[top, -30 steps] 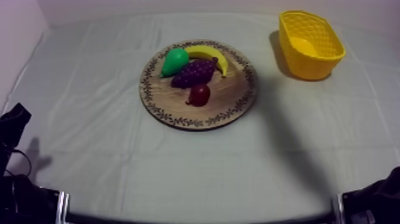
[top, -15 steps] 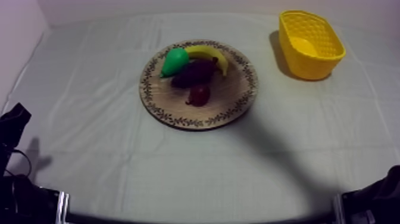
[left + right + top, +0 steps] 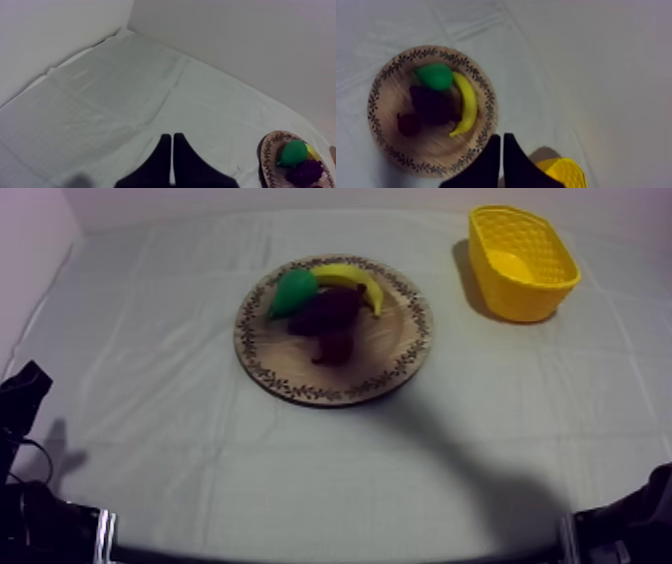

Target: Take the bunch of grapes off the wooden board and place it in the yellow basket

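**A:** From above, where is the bunch of grapes?

**B:** The bunch of grapes [image 3: 325, 310] lies on the wooden board [image 3: 400, 353], a little off its middle toward 12 o'clock. The pear [image 3: 292, 290] is just beside it at 10. The banana [image 3: 352, 278] curves round it from 12 to 2, and the small red fruit [image 3: 333, 346] is just beside it at 6. A shadow [image 3: 470, 468] lies over the fruit and runs toward 5 o'clock.

**A:** And the yellow basket?

**B:** The yellow basket [image 3: 512, 296] stands at 2 o'clock from the board, well apart from it and near the table's far right edge. Open cloth [image 3: 200, 438] runs between the two and across the whole near half. The left arm [image 3: 25, 508] sits at 7 o'clock and the right arm [image 3: 625, 528] at 5, both at the near edge.

**A:** The left wrist view?

**B:** The left gripper [image 3: 172, 136] has its fingers pressed together on nothing. It is over open cloth that runs up to the wall [image 3: 240, 50]. The board's rim, the pear and the grapes lie well apart from it.

**A:** The right wrist view?

**B:** The right gripper [image 3: 502, 136] also has its fingers together with nothing between them. It is over the cloth between the board's rim and the basket, and the basket is just beside it. The grapes lie mid-board among the other fruit.
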